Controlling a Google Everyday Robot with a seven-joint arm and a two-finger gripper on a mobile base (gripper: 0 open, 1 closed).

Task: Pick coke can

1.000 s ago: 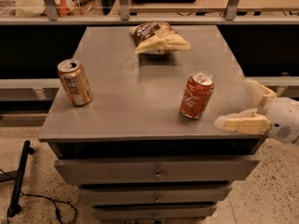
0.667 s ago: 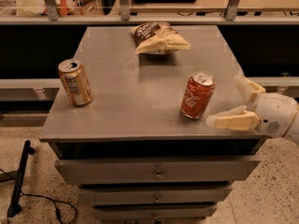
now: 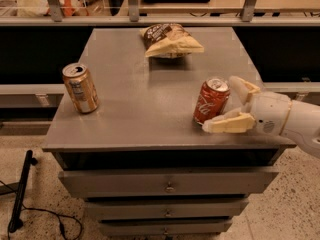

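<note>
The coke can [image 3: 210, 101], red with white script and a silver top, stands upright near the right front of the grey cabinet top [image 3: 145, 104]. My gripper [image 3: 225, 104] comes in from the right at can height. Its fingers are open, one finger [image 3: 242, 87] behind the can and the other finger [image 3: 227, 123] in front, so the can sits partly between them. I cannot tell whether either finger touches the can.
A gold-tan can [image 3: 80, 87] stands near the left edge. A chip bag [image 3: 169, 40] lies at the back middle. Drawers [image 3: 167, 184] sit below the top. A black stand and cable [image 3: 22, 194] lie on the floor at left.
My gripper has moved left toward the coke can, and its open fingers now straddle the can's right side. The cans and bag have not moved.
</note>
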